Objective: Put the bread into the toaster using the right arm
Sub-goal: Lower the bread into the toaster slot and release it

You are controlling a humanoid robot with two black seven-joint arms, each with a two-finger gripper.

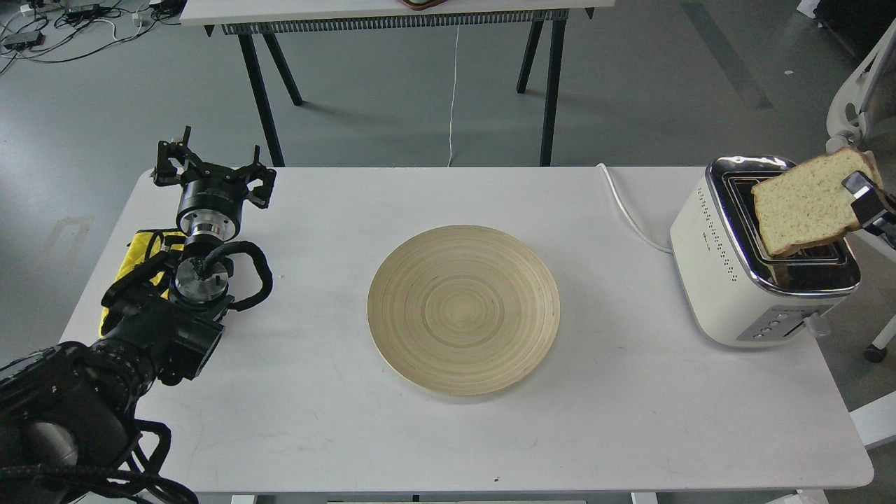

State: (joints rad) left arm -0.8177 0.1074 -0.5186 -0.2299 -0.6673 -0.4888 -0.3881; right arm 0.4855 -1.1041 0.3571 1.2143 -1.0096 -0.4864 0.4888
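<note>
The bread (805, 203) is a pale tan slice with a brown crust, held tilted just above the toaster's (742, 280) slots, its lower edge at the chrome top. My right gripper (866, 204) comes in at the right edge and is shut on the bread's right side; most of the arm is out of view. The toaster is cream-white with a chrome top and stands at the table's right end. My left gripper (212, 171) is open and empty over the table's far left corner.
A round wooden plate (463, 309) lies in the middle of the white table (630, 420). The toaster's white cord (626, 210) runs off the back edge. A yellow object (143, 248) lies under my left arm. A second table stands behind.
</note>
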